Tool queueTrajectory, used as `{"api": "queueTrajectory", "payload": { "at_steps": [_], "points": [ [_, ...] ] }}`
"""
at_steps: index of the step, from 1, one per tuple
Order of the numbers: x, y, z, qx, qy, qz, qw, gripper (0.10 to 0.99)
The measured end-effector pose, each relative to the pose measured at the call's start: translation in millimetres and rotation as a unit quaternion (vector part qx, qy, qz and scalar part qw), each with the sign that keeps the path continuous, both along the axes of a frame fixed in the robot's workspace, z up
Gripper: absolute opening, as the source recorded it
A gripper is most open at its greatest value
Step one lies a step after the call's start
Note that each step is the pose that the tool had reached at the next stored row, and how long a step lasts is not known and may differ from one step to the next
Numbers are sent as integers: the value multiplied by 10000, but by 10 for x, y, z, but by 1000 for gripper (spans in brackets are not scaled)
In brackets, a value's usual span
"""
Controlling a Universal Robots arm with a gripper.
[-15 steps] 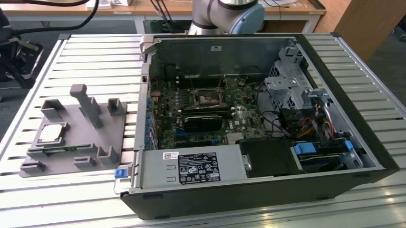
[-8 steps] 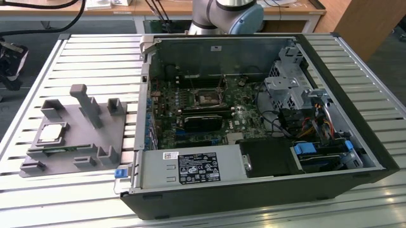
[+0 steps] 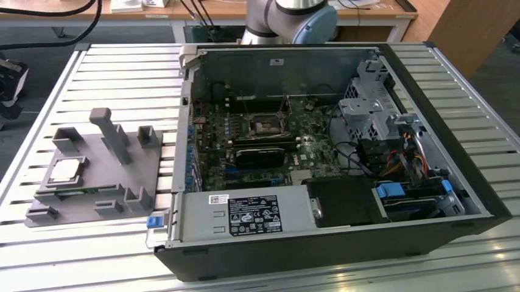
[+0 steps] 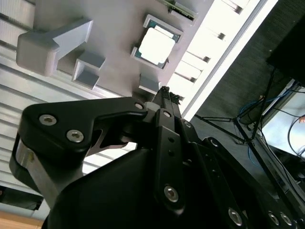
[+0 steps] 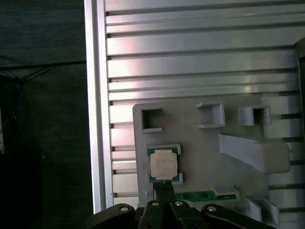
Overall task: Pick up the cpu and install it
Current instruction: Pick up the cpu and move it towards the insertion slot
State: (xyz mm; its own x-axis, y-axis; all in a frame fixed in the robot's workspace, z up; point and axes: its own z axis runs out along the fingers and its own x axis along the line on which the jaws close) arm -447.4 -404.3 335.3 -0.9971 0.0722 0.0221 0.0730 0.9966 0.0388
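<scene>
The cpu (image 3: 65, 170) is a flat silver square lying in a shallow holder on the grey fixture (image 3: 89, 210), on the exterior view's left, outside the computer case. In both wrist views the cpu (image 4: 155, 45) (image 5: 163, 164) appears well below my gripper. The gripper (image 5: 164, 186) (image 4: 167, 95) hangs above the fixture with its two black fingers pressed together and nothing between them. Its tips line up just beside the chip's edge without touching it. The black-framed motherboard socket (image 3: 266, 126) sits inside the open case.
The open computer case (image 3: 455, 121) fills the middle and right of the ribbed metal table (image 3: 122, 73). The fixture carries a tall post (image 3: 109, 131), several small blocks and a green memory stick (image 5: 202, 195). The table's edge (image 5: 97, 119) runs close to the fixture.
</scene>
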Motion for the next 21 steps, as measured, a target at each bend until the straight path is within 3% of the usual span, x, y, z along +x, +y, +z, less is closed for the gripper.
{"api": "queueTrajectory", "payload": {
  "at_steps": [9, 11, 12, 13, 16, 19, 21],
  "points": [
    [-1, -93, -161, -1, 9, 21, 10000, 114],
    [-1, -133, -199, 0, 8, 22, 10000, 165],
    [0, -145, -218, 0, 6, 23, 10000, 231],
    [1, -145, -236, 1, 6, 26, 10000, 231],
    [23, -146, -288, -1, 8, 81, 10000, 408],
    [70, -146, -346, 0, 7, 109, 9999, 467],
    [85, -145, -382, 0, 7, 117, 9999, 580]
  ]
}}
